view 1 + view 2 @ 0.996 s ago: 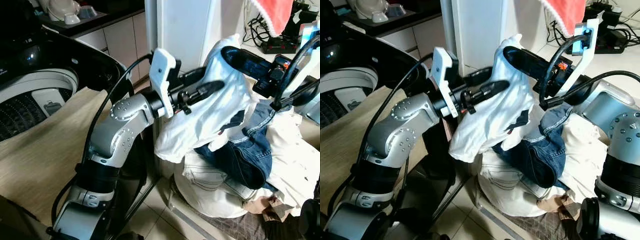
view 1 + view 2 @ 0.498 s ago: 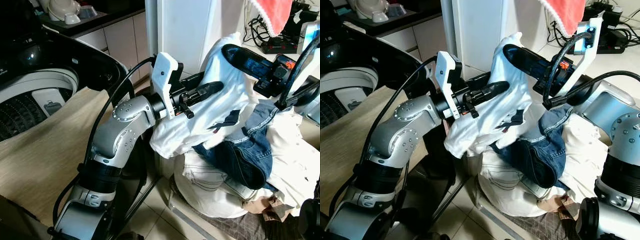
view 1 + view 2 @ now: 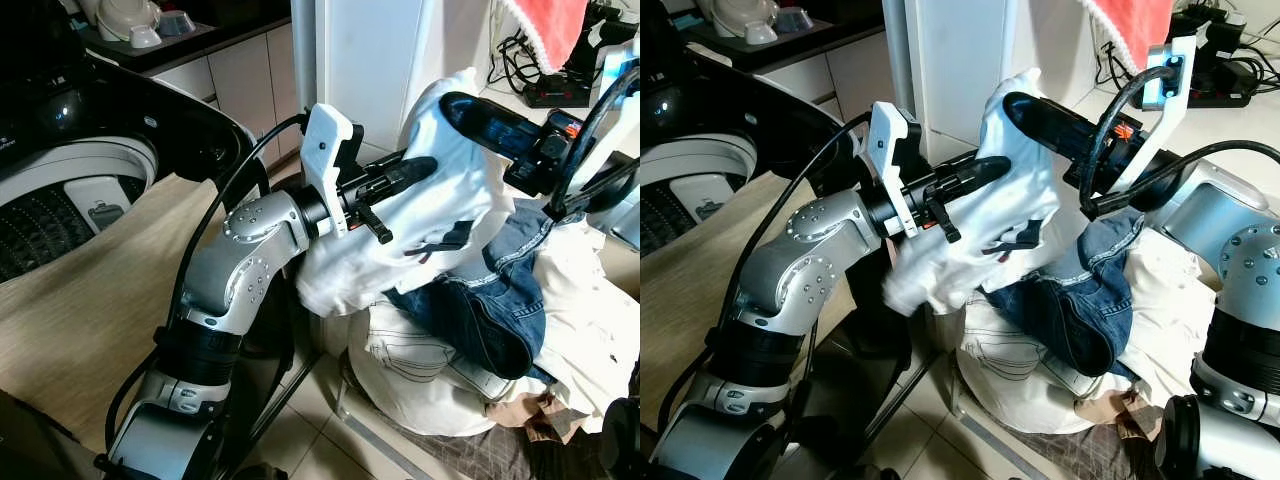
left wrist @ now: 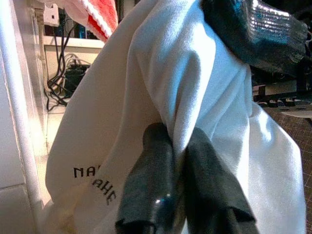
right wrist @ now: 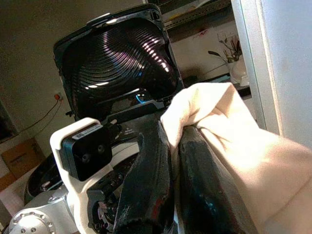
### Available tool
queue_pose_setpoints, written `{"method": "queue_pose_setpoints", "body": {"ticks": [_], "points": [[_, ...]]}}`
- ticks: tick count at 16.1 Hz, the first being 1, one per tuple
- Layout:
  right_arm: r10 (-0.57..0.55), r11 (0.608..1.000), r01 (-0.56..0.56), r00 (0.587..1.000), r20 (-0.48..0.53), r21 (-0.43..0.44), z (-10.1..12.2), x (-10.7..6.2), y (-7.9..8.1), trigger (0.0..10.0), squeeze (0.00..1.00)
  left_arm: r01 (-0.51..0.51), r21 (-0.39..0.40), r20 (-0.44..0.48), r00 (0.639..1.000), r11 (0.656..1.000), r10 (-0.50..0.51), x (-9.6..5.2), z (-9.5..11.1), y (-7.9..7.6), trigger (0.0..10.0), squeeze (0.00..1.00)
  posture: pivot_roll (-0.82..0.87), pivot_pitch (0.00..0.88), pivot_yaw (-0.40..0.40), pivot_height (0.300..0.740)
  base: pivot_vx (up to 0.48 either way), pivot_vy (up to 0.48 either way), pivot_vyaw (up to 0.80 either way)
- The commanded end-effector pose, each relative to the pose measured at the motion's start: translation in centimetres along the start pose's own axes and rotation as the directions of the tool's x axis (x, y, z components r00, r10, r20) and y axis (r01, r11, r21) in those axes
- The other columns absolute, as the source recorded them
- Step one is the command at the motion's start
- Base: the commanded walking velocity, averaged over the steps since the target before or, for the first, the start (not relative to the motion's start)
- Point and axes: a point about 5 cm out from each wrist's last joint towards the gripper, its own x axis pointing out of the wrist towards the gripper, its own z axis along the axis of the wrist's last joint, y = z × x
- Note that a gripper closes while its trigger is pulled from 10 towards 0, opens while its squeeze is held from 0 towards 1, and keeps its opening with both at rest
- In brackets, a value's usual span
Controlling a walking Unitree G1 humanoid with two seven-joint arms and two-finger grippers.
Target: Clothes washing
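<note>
Beside the open washing machine (image 3: 70,200), a white shirt (image 3: 440,200) hangs over the laundry pile (image 3: 470,340).
Both the left gripper (image 4: 183,151) and right gripper (image 5: 173,146) pinch folds of it — 2 opposing pulls could slip it free or drag the jeans (image 3: 490,310) out.

White shirt (image 3: 440,200) with black lettering. Blue denim jeans (image 3: 490,305). Cream trousers (image 3: 420,375) with dark stitching. Red towel (image 3: 545,25), white trim. Glossy black washer lid (image 3: 130,110). Silver arms; black left gripper (image 4: 180,170) and right gripper (image 5: 170,175).
</note>
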Motion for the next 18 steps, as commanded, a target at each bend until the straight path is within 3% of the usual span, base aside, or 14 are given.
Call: {"method": "queue_pose_setpoints", "body": {"ticks": [1,4,5,6,7,10,11,12,13,14,15,17,18], "points": [[0.014,0.999,-0.014,1.000,-0.001,-0.051,0.5,0.2,0.7,0.0,0.00,-0.005,-0.003,0.009,1.000,1.000,0.005,-0.2,0.2,0.3,0.0,0.00,-0.15,0.000,0.050,0.740,0.000,0.000,0.00],[0.015,0.998,-0.015,1.000,-0.002,-0.056,0.4,0.3,0.7,0.0,0.00,-0.022,0.003,0.027,0.999,1.000,0.022,-0.3,0.6,0.7,0.0,0.00,-0.15,0.000,0.050,0.740,0.000,0.000,0.00],[0.018,0.998,-0.018,1.000,0.004,-0.062,0.5,0.3,0.7,7.4,0.93,-0.037,-0.004,0.051,0.998,0.999,0.037,-0.4,1.0,1.0,0.0,0.00,-0.15,0.000,0.050,0.740,0.000,0.000,0.00],[0.019,0.998,-0.019,1.000,0.008,-0.066,0.5,0.3,0.8,7.4,0.93,-0.048,-0.003,0.060,0.997,0.999,0.048,-0.5,1.2,1.2,0.0,0.00,-0.15,0.000,0.053,0.740,0.000,0.000,0.00],[0.014,0.998,-0.013,1.000,0.017,-0.063,0.6,0.3,0.8,10.0,1.00,-0.067,0.004,0.068,0.995,0.998,0.067,-0.7,1.5,1.6,0.0,0.00,-0.15,0.000,0.053,0.740,0.000,0.000,0.00],[-0.017,0.996,0.019,1.000,0.023,-0.082,0.7,0.2,0.6,10.0,1.00,-0.178,0.069,0.122,0.978,0.982,0.168,-1.9,3.4,3.8,0.0,0.00,-0.15,0.000,0.057,0.740,0.000,0.000,0.00],[-0.040,0.994,0.040,0.999,0.010,-0.097,0.4,0.2,0.5,10.0,0.00,-0.307,0.152,0.183,0.943,0.940,0.278,-3.2,5.7,5.9,0.0,0.00,-0.15,0.000,0.060,0.740,0.000,0.000,0.00],[-0.045,0.994,0.045,0.999,0.003,-0.101,0.2,0.1,0.5,10.0,0.00,-0.396,0.206,0.231,0.909,0.895,0.348,-4.1,7.2,7.1,0.0,0.00,-0.15,0.000,0.061,0.740,0.000,0.000,0.00],[-0.047,0.993,0.046,0.999,-0.005,-0.107,0.0,0.1,0.6,10.0,0.00,-0.553,0.280,0.332,0.823,0.784,0.462,-5.7,9.7,8.8,0.0,0.00,-0.15,0.000,0.066,0.740,0.000,0.000,0.00],[-0.048,0.992,0.045,0.999,-0.019,-0.118,-0.4,0.0,0.8,10.0,0.00,-0.827,0.369,0.533,0.563,0.425,0.631,-11.0,15.8,11.9,0.0,0.00,-0.15,0.000,0.066,0.740,0.000,0.000,0.00],[-0.047,0.992,0.044,0.999,-0.024,-0.121,-0.6,0.0,0.9,10.0,0.00,-0.875,0.411,0.600,0.471,0.257,0.647,-13.2,18.2,12.3,0.0,0.00,-0.14,0.000,0.066,0.740,0.000,0.000,0.00],[-0.041,0.991,0.036,0.999,-0.036,-0.130,-0.9,0.3,1.2,10.0,0.00,-0.862,0.507,0.668,0.398,0.008,0.629,-16.3,21.3,12.4,0.0,0.00,-0.14,0.000,0.062,0.740,0.000,0.000,0.00],[-0.032,0.991,0.026,0.999,-0.042,-0.135,-1.1,0.7,1.3,10.0,0.00,-0.831,0.546,0.684,0.368,-0.107,0.630,-17.3,21.7,12.5,0.0,0.00,-0.14,0.000,0.062,0.740,0.000,0.000,0.00]]}}
